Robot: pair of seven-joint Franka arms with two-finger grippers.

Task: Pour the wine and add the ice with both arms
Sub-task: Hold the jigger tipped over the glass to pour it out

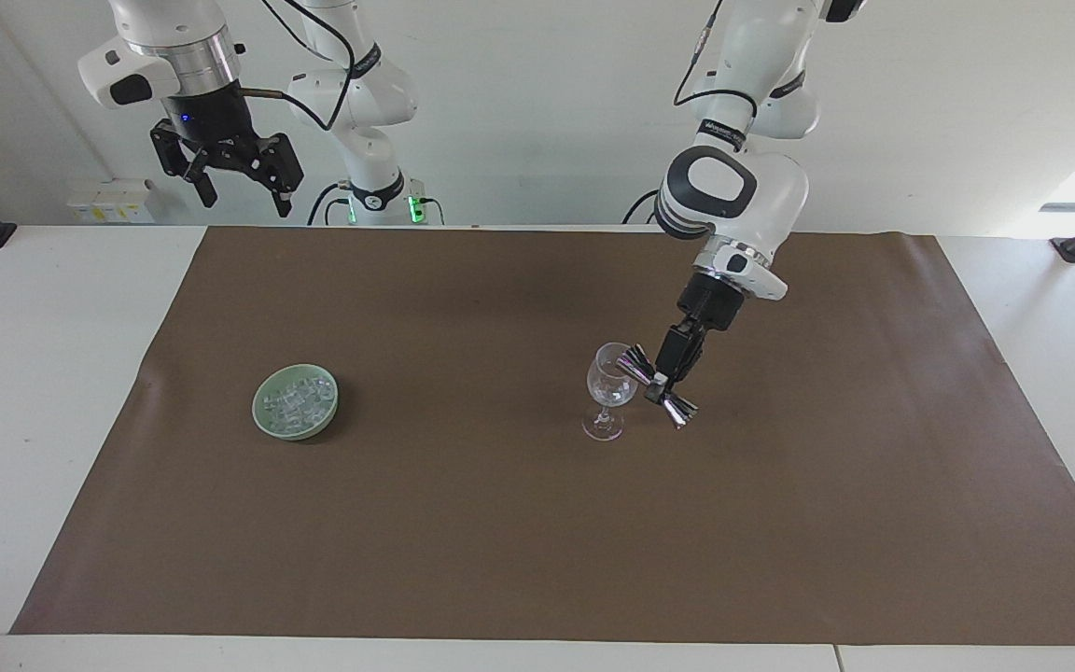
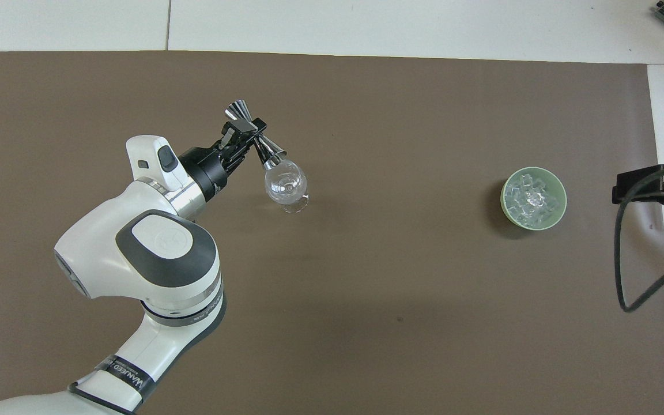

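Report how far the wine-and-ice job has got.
Nothing looks finished yet. In hand: the left tool grips a metal measuring cup tipped over the wine glass, its mouth at the rim; whether liquid is flowing cannot be seen. Left to do: all the ice sits in the green bowl, toward the right arm's end, and the right tool waits open, up in the air at its own end.

A clear stemmed wine glass [image 1: 609, 392] [image 2: 286, 187] is set upright on the brown mat, toward the left arm's end of the table. A silver double-ended jigger [image 1: 657, 385] [image 2: 254, 137] is held tilted by its narrow waist, one cup at the glass's rim and the other raised away from it. The ice [image 1: 299, 401] [image 2: 532, 196], a heap of small clear cubes, is kept in a pale green bowl [image 1: 265, 420] [image 2: 506, 207] well apart from the glass, toward the right arm's end.
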